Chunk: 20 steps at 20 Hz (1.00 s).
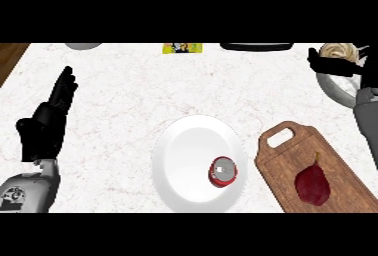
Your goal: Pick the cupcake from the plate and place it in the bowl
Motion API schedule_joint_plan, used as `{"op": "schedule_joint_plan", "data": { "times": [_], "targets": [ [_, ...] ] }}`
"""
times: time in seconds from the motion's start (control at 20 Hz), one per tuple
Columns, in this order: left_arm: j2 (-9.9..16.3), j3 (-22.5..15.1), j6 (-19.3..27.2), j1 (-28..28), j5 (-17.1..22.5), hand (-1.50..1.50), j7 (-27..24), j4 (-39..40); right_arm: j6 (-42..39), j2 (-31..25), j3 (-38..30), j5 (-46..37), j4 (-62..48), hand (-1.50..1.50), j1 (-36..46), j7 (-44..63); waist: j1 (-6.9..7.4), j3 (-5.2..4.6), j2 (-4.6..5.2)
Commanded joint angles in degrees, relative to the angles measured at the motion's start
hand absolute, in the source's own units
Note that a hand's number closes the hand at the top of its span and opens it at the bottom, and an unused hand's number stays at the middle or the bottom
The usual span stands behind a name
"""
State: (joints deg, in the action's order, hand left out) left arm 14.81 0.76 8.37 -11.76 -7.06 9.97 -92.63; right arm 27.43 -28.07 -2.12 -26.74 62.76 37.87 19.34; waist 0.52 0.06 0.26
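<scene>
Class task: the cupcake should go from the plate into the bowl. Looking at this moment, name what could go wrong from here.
1. The right hand holds the cupcake over the bowl, near the bowl's far rim; released there, it might land outside.
2. A red object sits on the plate; it could be mistaken for the target.

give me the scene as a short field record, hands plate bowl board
left hand: open, fingers up, resting at the view's left
right hand: curled round the cupcake, over the bowl at top right
plate: white, centre, holds a small red item
cutting board: wooden, right of plate, dark red pear-shaped item on it
</scene>
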Motion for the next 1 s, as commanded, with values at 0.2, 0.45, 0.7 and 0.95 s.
{"op": "schedule_joint_plan", "data": {
  "times": [0.2, 0.45, 0.7, 0.95],
  "targets": [
    [-1.8, -1.0, 0.0, 0.4, -0.9, 0.00, -3.7, 1.9, 5.1, -6.7, -4.7, -4.5, -21.2, 1.50, 2.2, -13.8, 1.18, 0.02, 0.61],
    [-2.1, -1.6, 0.7, -3.5, -2.1, 0.00, 1.0, 0.8, 8.8, -10.0, -6.6, -7.8, -35.9, 1.50, 8.4, -17.4, 2.49, 0.12, 0.99],
    [-1.9, -1.3, -0.8, -4.6, -1.1, 0.00, 0.7, 1.8, 8.4, -10.2, -12.1, -2.5, -43.4, 1.50, 9.4, -25.3, 2.84, 0.27, 1.37],
    [-1.8, -1.3, -1.7, -3.7, -0.4, 0.00, -0.6, 1.3, -0.1, -12.1, -16.2, 2.3, -47.2, -1.50, 9.2, -29.3, 3.95, 0.46, 1.94]
  ]
}}
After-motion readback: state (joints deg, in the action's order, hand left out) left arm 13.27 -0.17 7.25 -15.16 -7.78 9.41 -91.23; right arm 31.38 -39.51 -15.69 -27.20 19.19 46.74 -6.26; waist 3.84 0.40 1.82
